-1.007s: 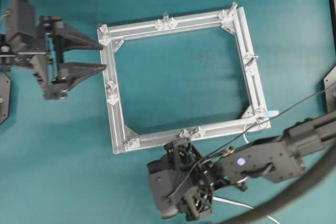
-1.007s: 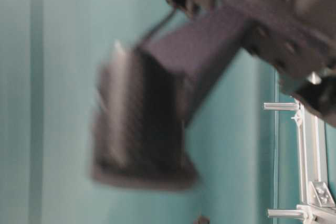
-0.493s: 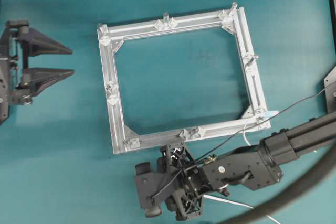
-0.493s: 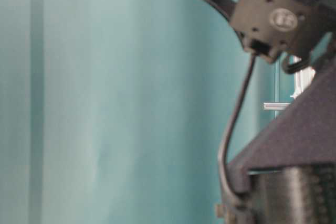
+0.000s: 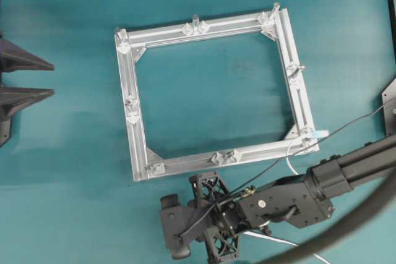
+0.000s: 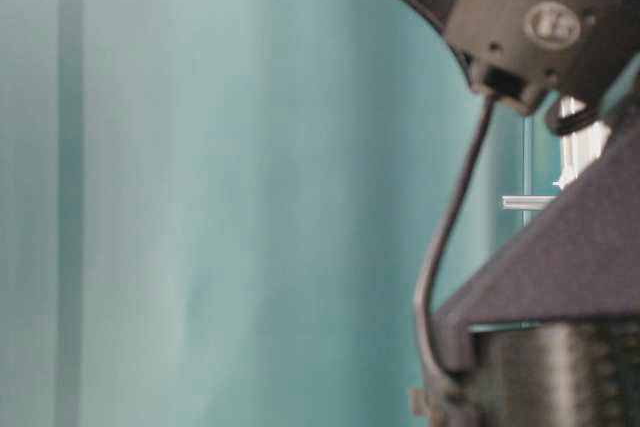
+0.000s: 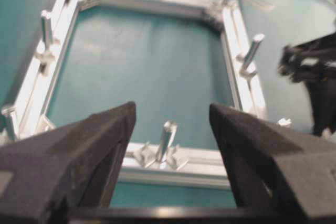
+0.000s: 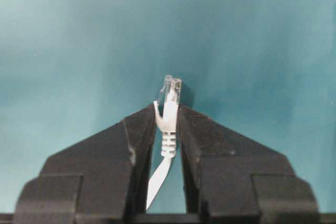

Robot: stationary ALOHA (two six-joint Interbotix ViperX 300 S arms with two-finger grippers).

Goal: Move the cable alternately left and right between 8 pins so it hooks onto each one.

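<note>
The square silver frame lies mid-table with upright pins at its corners and side middles. The white cable curls by the frame's near right corner, its pale blue tip beside that corner's pin. It then passes under my right arm. My right gripper is shut on the cable's white connector, low in front of the frame's near side. My left gripper is open, well left of the frame, with one pin seen between its fingers.
A thick black hose sweeps across the near right corner. A thin dark wire runs over the table to my right arm. Close to the table-level camera, that arm hides most of the frame; one pin peeks out.
My left gripper has drawn back to the left, away from the frame, staying open. My right gripper has shifted a little left and nearer, still holding the connector.
</note>
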